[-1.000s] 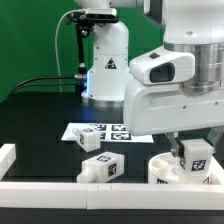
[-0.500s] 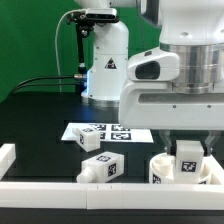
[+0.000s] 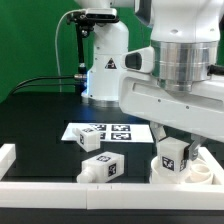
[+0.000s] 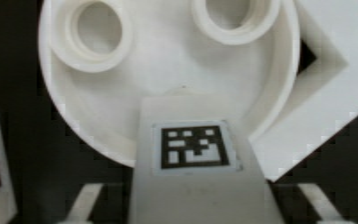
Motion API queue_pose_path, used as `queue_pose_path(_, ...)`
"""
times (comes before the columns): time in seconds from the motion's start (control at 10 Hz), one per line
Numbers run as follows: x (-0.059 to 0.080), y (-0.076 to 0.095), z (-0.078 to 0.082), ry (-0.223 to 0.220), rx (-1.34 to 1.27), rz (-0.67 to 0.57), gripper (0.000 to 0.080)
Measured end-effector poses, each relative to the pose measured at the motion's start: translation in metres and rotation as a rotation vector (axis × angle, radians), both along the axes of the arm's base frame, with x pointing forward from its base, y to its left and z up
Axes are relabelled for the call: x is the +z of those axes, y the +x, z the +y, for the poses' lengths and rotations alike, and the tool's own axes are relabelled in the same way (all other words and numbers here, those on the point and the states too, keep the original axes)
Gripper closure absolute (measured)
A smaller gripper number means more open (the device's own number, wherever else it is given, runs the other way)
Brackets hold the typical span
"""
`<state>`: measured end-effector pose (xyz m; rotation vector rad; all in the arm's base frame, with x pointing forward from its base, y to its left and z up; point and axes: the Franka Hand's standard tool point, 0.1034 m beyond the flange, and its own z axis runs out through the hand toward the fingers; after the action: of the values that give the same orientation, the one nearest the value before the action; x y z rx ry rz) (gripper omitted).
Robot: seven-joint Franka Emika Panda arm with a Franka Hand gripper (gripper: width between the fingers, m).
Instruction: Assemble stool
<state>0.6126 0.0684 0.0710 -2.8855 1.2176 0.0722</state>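
Note:
My gripper (image 3: 172, 140) is shut on a white block leg (image 3: 173, 156) with a black-and-white tag, holding it upright in the round white seat (image 3: 190, 172) at the exterior view's lower right. In the wrist view the held leg (image 4: 197, 160) fills the middle between my fingers (image 4: 91, 200), and the seat disc (image 4: 167, 70) with two round holes lies under it. Two more legs lie at the front: one (image 3: 91, 139) near the marker board and one (image 3: 100, 167) by the front rail.
The marker board (image 3: 105, 130) lies flat mid-table. White border rails run along the front (image 3: 60, 189) and left (image 3: 6, 154). The robot base (image 3: 105, 60) stands at the back with a black cable beside it.
The arm has turned and shifted toward the exterior view's left, and the held leg has turned in the seat. The loose legs have not moved.

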Motion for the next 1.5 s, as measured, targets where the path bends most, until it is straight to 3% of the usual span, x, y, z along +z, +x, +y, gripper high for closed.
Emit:
queue_pose_path(0.2, -0.001, 0.0, 0.001, 0.001, 0.016, 0.001, 0.0225)
queue_pose_path(0.3, 0.002, 0.0, 0.0, 0.005, 0.031, -0.003, 0.0225)
queue_pose_path(0.4, 0.013, 0.0, -0.003, 0.022, 0.048, -0.016, 0.0165)
queue_pose_path(0.6, 0.033, 0.001, -0.014, 0.054, 0.068, -0.041, 0.0154)
queue_pose_path(0.9, 0.031, 0.001, -0.012, 0.053, 0.071, -0.039, 0.0151)
queue_pose_path(1.1, 0.035, -0.002, -0.022, 0.064, 0.121, -0.052, 0.0151)
queue_pose_path(1.3, 0.038, -0.028, -0.044, 0.095, 0.289, -0.045, 0.0151)
queue_pose_path(1.4, 0.036, -0.042, -0.047, 0.102, 0.388, -0.035, 0.0151)
queue_pose_path(1.5, 0.035, -0.043, -0.045, 0.098, 0.435, -0.045, 0.0151)
